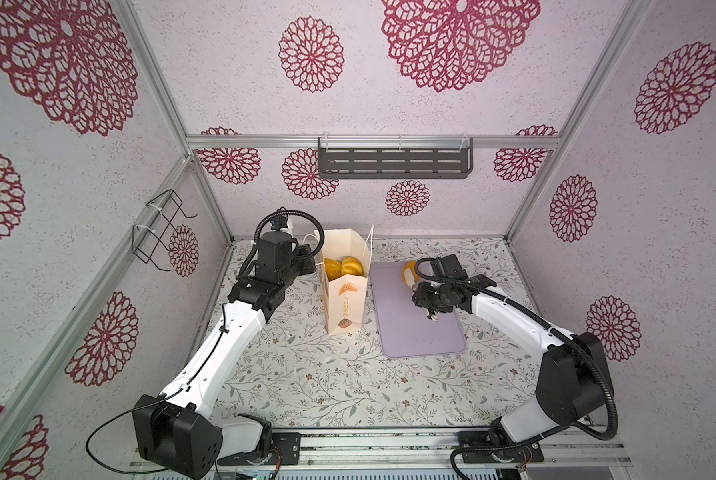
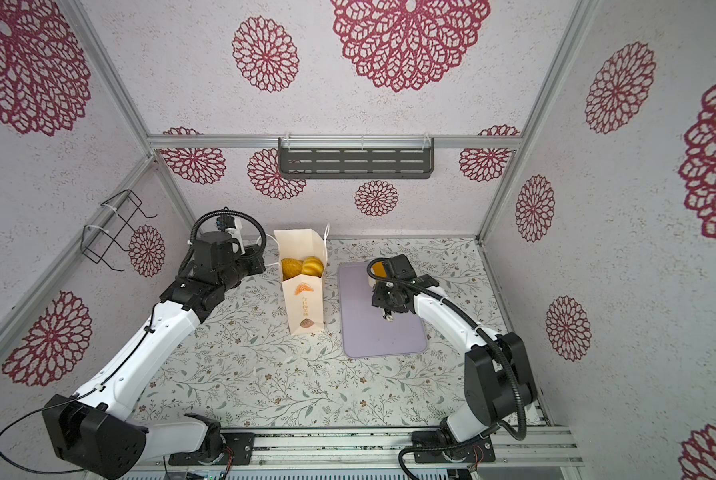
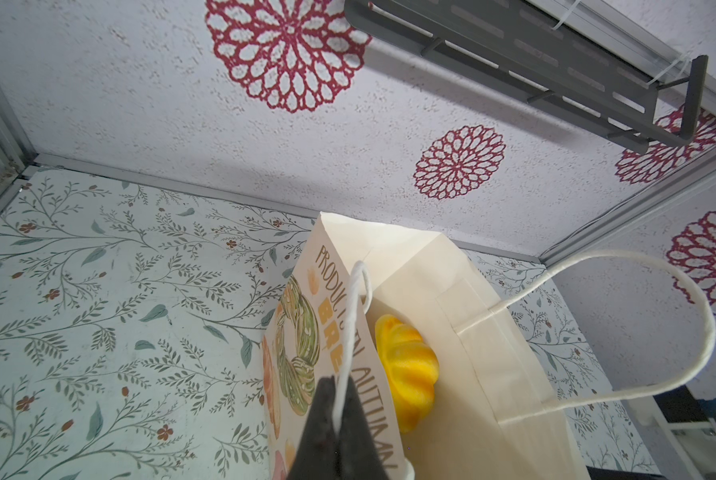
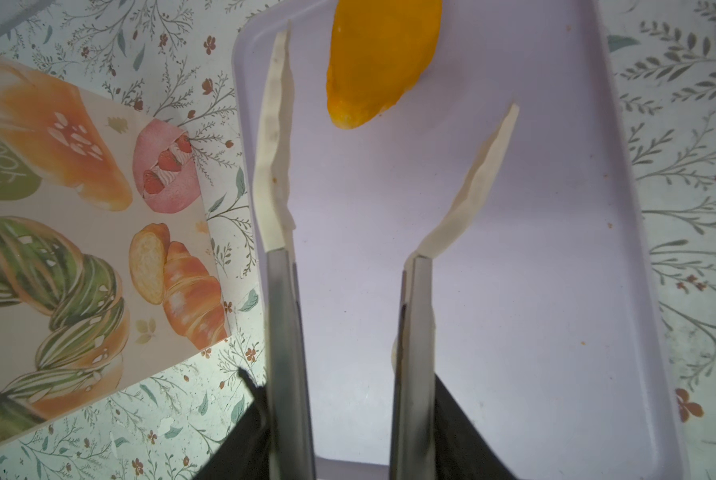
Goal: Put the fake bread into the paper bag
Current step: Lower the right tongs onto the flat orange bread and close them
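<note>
The paper bag [image 1: 346,307] [image 2: 304,307] stands upright left of the tray, with its mouth open. Inside it lie fake bread pieces, a ribbed yellow roll [image 3: 406,365] [image 1: 351,266] among them. My left gripper [image 3: 339,395] [image 1: 310,264] is shut on the bag's near white cord handle [image 3: 354,316]. One orange-yellow fake bread [image 4: 383,62] [image 1: 408,270] rests at the far end of the lilac tray [image 4: 514,291]. My right gripper [image 4: 348,415] [image 1: 420,291] is shut on metal tongs [image 4: 285,311]. Their white tips [image 4: 277,145] are spread apart, just short of that bread.
A grey slotted shelf [image 1: 393,160] hangs on the back wall and a black wire rack [image 1: 159,232] on the left wall. The bag's free handle [image 3: 639,332] loops out to the side. The floral table [image 1: 327,382] lies in front.
</note>
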